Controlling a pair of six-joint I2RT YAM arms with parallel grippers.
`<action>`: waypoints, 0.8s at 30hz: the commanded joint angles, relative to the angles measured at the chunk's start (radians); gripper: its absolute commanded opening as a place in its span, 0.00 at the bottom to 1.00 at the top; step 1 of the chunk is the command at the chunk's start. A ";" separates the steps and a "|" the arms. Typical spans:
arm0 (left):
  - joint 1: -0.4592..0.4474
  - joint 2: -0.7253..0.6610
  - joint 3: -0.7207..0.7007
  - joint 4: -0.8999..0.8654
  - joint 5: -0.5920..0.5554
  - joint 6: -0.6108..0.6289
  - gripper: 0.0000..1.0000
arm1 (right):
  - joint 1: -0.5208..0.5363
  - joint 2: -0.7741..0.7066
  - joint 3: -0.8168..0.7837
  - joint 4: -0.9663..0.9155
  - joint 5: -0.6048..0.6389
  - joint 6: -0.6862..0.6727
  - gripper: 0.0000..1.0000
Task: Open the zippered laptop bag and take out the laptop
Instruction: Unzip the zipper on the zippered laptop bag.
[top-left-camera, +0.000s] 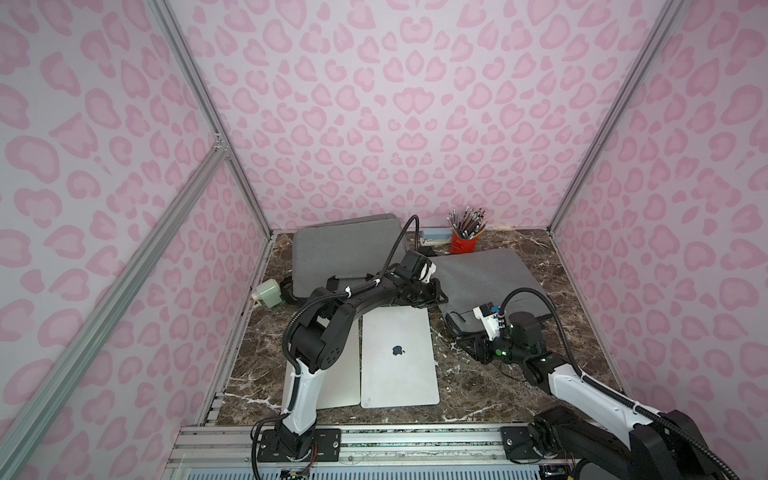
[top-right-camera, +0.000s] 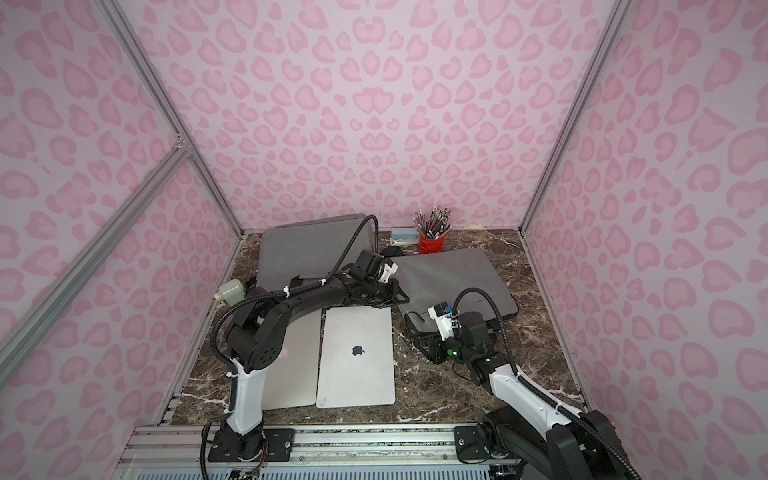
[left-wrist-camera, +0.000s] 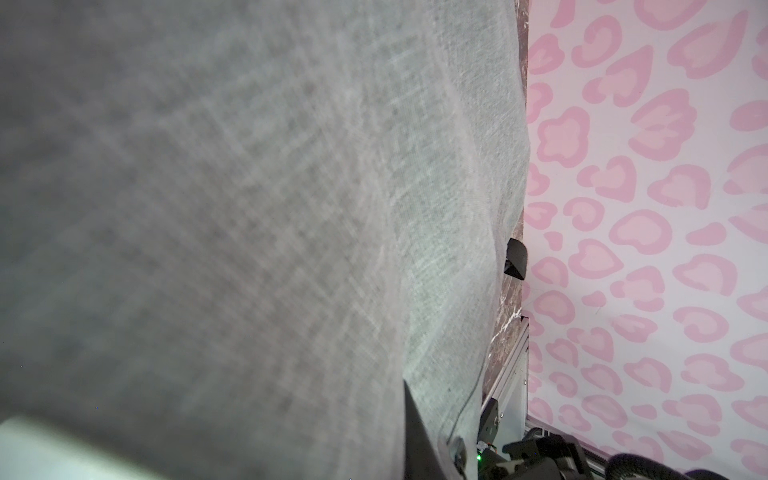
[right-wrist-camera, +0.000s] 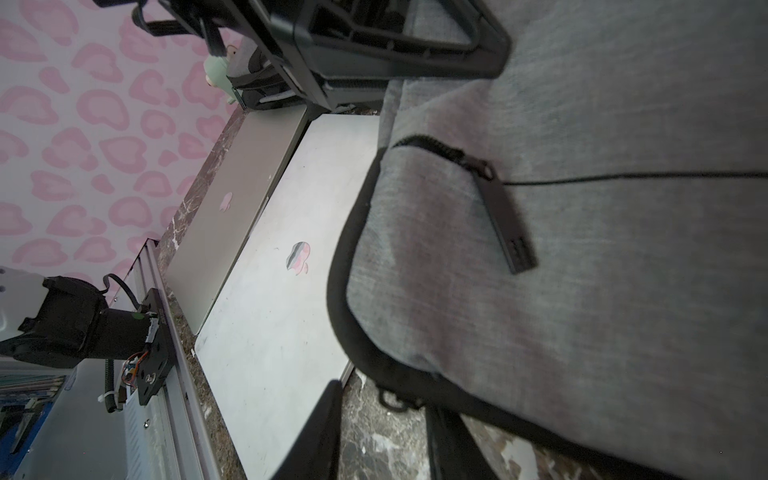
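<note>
- Bracing the laptop bag (top-left-camera: 486, 274): the left tool (top-left-camera: 436, 296) sits at the bag's corner. Its wrist view is filled with grey cloth pressed close, so it is judged clenched on the bag's fabric (the pinch itself is hidden).
- Right tool (right-wrist-camera: 382, 397): released. Its fingers (right-wrist-camera: 328, 419) stand apart with the bag's black-trimmed rim and a small loop (right-wrist-camera: 390, 401) between them, and nothing is pinched.
- Zipper pull (right-wrist-camera: 509, 226): a long black tab lying flat on the cloth just ahead of the right tool. Its slider sits at the end of a short run of exposed teeth, and the thin seam beyond reads as shut.
- Task's things: the bag lies flat on the bench (top-left-camera: 478, 395), and both tools meet at the same corner of it. The laptop it should hold cannot be seen (presumably inside).
- Bystanders: two silver laptops (top-left-camera: 399, 357) lie side by side just beside the right tool, on the side away from the bag. A second grey bag (top-left-camera: 345, 245) lies beyond the left tool.
- Step in hand: judged to be the opening stage, with the zip barely started, if at all.
- Next move: the right tool must close on a pull (tab or loop; which one serves the main compartment is unclear). It must then draw along the seam away from the left tool, which needs to anchor the cloth so the bag does not slide.
</note>
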 joint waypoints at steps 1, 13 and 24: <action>-0.001 -0.004 0.016 0.016 0.040 0.020 0.02 | 0.000 0.019 -0.013 0.053 -0.008 -0.001 0.37; -0.001 0.005 0.023 0.020 0.047 0.015 0.02 | 0.003 0.066 -0.024 0.182 -0.094 0.013 0.42; 0.001 0.022 0.040 0.012 0.050 0.019 0.02 | 0.001 -0.004 -0.044 0.135 -0.086 0.019 0.32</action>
